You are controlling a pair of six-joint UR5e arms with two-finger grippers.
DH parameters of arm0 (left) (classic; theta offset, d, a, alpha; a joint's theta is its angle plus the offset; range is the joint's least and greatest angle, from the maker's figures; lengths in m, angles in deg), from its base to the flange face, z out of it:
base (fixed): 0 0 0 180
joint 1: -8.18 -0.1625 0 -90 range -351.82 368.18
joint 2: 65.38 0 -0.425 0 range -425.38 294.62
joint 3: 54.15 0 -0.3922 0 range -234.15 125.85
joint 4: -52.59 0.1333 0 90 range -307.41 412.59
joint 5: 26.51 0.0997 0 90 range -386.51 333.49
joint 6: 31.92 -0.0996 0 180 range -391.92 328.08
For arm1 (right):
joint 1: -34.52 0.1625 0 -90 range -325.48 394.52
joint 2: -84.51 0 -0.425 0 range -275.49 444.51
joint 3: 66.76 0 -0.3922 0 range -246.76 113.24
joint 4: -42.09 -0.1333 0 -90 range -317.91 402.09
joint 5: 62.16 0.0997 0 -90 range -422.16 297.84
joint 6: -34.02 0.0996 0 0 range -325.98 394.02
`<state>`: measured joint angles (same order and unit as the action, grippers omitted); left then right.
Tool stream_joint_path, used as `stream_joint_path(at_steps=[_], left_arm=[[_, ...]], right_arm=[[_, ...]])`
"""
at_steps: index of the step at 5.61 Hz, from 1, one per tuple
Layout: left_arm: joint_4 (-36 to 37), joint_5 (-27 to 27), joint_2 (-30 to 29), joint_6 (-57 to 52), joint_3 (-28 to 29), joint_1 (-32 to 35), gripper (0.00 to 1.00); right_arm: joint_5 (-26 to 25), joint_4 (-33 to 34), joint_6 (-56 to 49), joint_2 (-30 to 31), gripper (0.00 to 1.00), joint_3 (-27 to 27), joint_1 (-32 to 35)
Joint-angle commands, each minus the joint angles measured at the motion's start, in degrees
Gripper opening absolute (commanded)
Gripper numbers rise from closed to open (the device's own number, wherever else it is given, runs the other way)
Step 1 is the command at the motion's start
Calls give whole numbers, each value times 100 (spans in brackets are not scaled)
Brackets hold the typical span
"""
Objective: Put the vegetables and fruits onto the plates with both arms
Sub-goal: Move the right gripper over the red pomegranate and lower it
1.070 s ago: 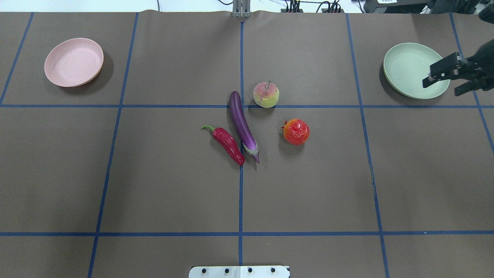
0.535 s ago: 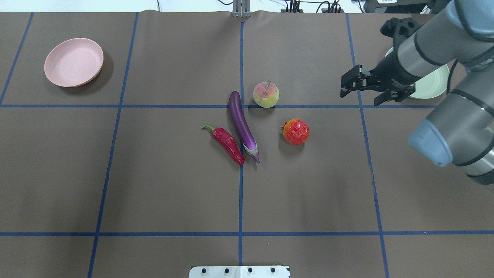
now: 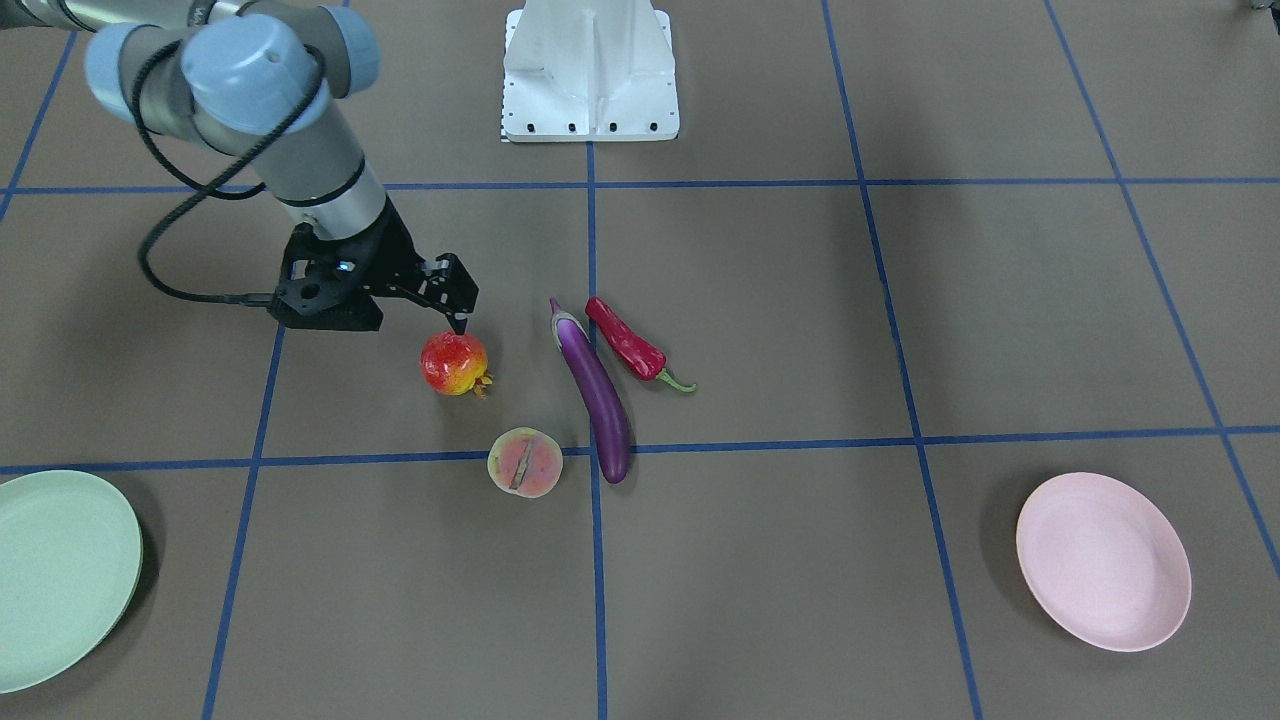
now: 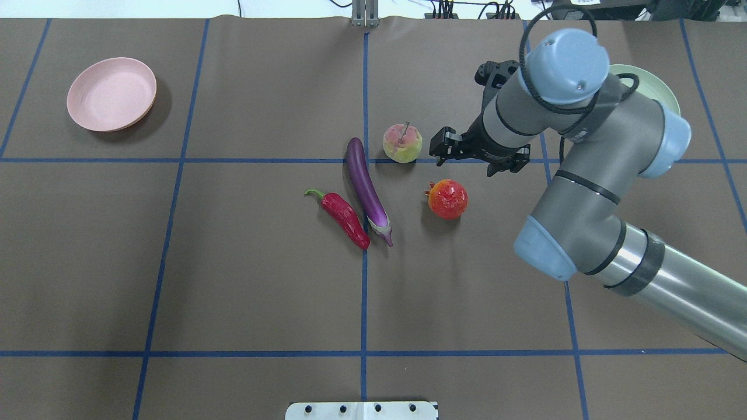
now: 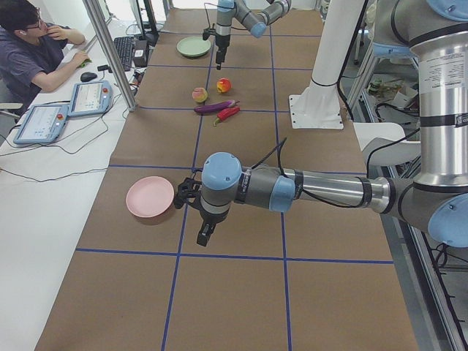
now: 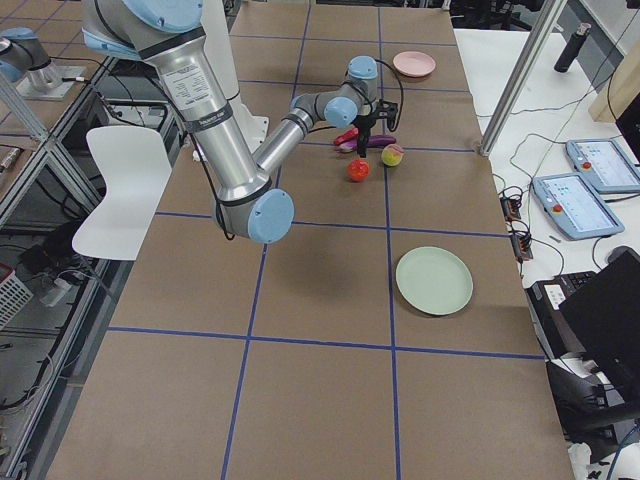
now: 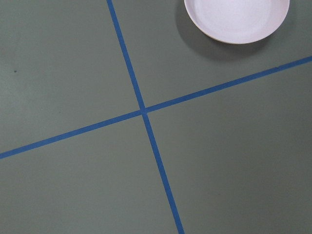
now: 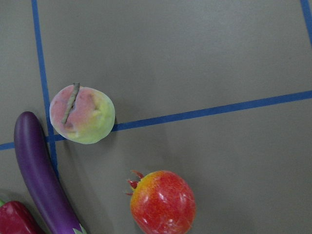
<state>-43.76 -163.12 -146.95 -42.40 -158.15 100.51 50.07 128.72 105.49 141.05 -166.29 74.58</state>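
Note:
The purple eggplant (image 4: 366,189) and the red chili (image 4: 344,219) lie side by side at the table's middle. The peach (image 4: 402,143) and the pomegranate (image 4: 447,199) lie just to their right. My right gripper (image 4: 475,157) is open and empty, hovering between the peach and the pomegranate; the right wrist view shows the peach (image 8: 83,114) and the pomegranate (image 8: 163,202) below it. The pink plate (image 4: 111,93) is far left; the green plate (image 4: 656,84) is far right, partly hidden by the right arm. My left gripper (image 5: 203,235) hangs near the pink plate (image 5: 150,197); I cannot tell whether it is open or shut.
The white base block (image 4: 362,410) sits at the near table edge. Blue tape lines grid the brown table. An operator (image 5: 36,44) sits beside tablets at the table's side. A white chair (image 6: 120,190) stands off the table.
My right arm has swept left from over the green plate to the fruits at the middle, its gripper staying open. The produce and plates have not moved.

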Motion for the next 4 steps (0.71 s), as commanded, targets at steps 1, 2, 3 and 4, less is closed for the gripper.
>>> stream_joint_path(at_steps=[1, 2, 3, 4], left_arm=[[-6, 3, 0, -15, 82, -4, 100], [-6, -6, 0, -7, 82, -4, 100], [-6, -6, 0, -7, 82, -4, 100], [-6, 3, 0, -7, 82, -4, 100]], right_arm=[[-430, 11, -490, -372, 100, 583, -253], [-674, 11, -1068, -338, 100, 680, -253], [-720, -32, -1283, -337, 100, 785, -262], [-729, -33, -1294, -303, 100, 795, -323]])
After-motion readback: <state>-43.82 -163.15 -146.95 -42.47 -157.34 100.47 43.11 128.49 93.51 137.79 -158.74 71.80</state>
